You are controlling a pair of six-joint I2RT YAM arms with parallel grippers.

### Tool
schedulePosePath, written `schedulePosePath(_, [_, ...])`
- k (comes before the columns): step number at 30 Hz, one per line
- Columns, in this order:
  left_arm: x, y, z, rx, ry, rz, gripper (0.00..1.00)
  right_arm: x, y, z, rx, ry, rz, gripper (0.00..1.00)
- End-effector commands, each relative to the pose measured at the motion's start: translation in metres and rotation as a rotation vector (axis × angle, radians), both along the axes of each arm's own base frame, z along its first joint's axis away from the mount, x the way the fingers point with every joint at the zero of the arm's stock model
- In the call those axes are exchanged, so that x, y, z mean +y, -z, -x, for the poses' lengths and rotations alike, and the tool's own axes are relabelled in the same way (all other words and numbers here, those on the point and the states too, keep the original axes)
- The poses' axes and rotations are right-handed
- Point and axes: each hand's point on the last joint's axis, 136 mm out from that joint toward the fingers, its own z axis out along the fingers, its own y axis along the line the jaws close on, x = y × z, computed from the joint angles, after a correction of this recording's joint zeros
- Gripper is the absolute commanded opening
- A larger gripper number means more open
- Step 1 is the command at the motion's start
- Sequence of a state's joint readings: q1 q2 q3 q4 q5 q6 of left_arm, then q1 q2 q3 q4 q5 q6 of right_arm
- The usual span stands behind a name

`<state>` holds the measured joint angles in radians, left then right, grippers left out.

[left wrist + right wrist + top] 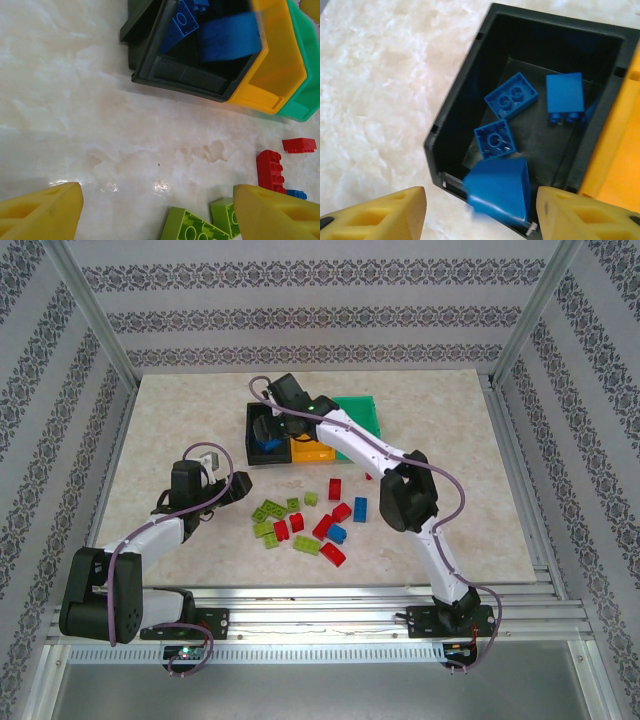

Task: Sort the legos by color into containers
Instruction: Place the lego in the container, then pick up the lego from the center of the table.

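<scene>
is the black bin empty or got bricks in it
Not empty: the black bin holds three blue bricks on its floor, and a blurred fourth brick is over its near wall.

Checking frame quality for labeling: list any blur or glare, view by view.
Right wrist: the lowest blue brick, at the black bin rim, is motion-smeared; left wrist: small glare spots on the table; top external: sharp, evenly lit.

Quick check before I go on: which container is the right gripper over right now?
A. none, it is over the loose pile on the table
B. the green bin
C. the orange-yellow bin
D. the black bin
D: in the right wrist view the right gripper hangs over the near end of the black bin, with blue bricks lying on the bin's floor.
</scene>
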<state>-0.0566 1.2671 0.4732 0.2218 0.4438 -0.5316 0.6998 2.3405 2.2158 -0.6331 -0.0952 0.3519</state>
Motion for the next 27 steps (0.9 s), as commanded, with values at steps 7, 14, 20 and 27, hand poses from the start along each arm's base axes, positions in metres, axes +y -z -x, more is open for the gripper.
schedulePosePath(7, [0.001,-0.011,-0.004,-0.043,-0.003,0.025,0.79,-0.031,-0.006,0.058,0.024,-0.034,0.057,0.63])
schedulePosePath(14, [0.0,-0.011,-0.003,-0.04,0.001,0.036,0.79,-0.118,0.034,0.121,0.095,0.063,0.143,0.62])
schedulePosePath(20, [-0.001,-0.007,-0.004,-0.032,0.002,0.038,0.79,-0.205,0.074,0.16,0.185,0.207,0.193,0.62])
schedulePosePath(27, [0.0,-0.008,-0.004,-0.037,-0.001,0.041,0.79,-0.228,0.1,0.175,0.252,0.261,0.212,0.62])
